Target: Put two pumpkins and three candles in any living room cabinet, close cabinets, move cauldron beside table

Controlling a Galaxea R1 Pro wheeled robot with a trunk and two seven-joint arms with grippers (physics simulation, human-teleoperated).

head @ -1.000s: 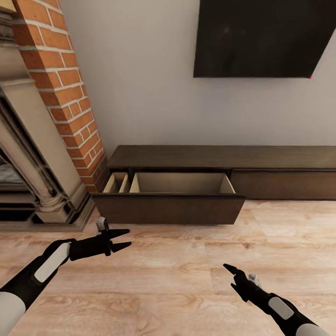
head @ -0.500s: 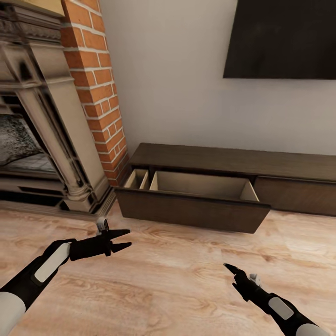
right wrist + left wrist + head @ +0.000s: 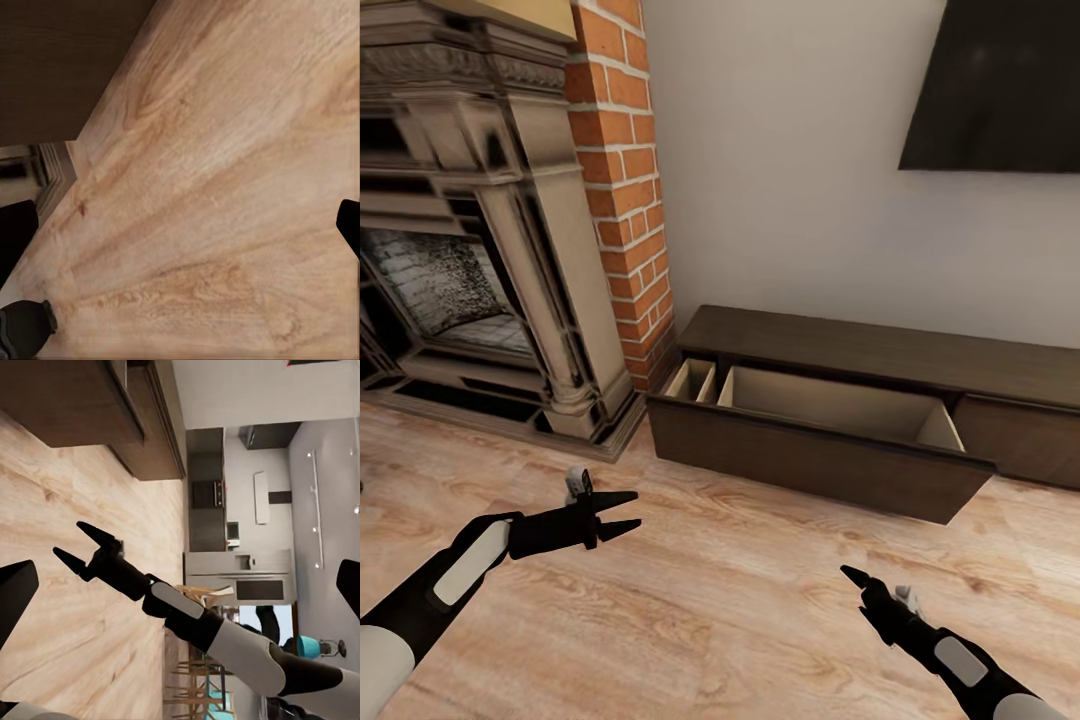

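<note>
Head, cabinet: against the wall right of the brick fireplace; its right end is cut off by the frame edge.
Head, drawer: pulled out; the visible part of the inside is bare, the near floor hidden behind the front panel.
Head, left gripper: fingers spread, nothing between them; arm low over the floor, pointing right.
Head, right gripper: tips apart.
Left wrist, right gripper: fingers apart, nothing held, forearm sloping down toward the floor.
Right wrist, floor: own fingertips at opposite frame edges; cabinet panel in a corner.
</note>
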